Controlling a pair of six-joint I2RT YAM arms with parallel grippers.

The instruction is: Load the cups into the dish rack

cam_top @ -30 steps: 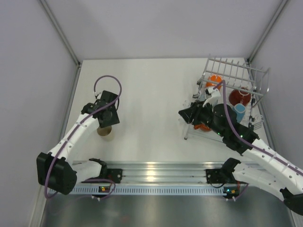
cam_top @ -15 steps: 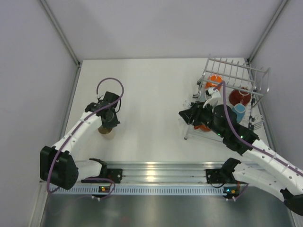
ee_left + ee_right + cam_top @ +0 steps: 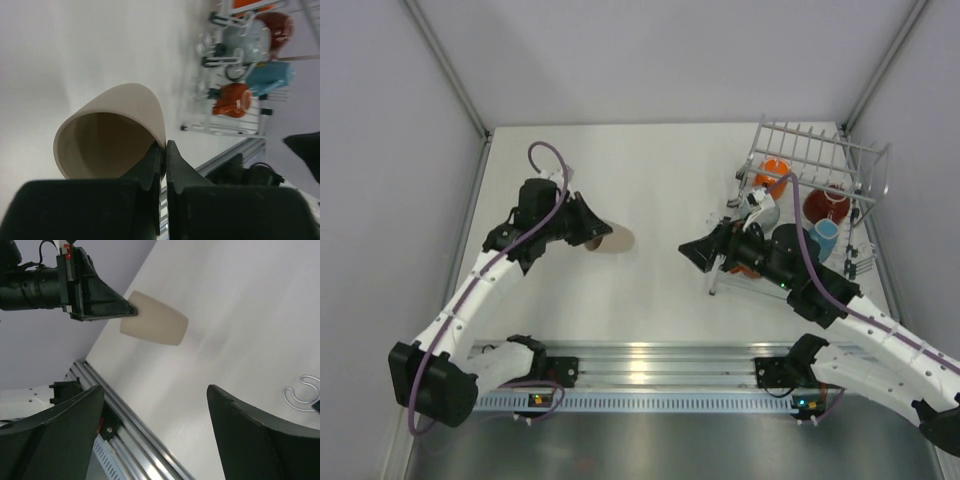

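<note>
The left hand (image 3: 163,150) pinches the wall of the cream cup (image 3: 117,112) at its rim, fingers pressed together on it, and holds it tipped on its side over the left half of the bench (image 3: 660,180), well apart from the dish rack (image 3: 817,143). The right hand (image 3: 155,390) is spread wide with nothing between its fingers, just beside the rack's left edge and pointing toward the cream cup. In the rack sit the grey cup (image 3: 245,35), bright orange cup (image 3: 775,168), dark red cup (image 3: 277,25), light blue cup (image 3: 270,77) and squat orange-red cup (image 3: 231,100).

White arms (image 3: 470,290), black joints (image 3: 430,372), purple cables (image 3: 546,148)
</note>
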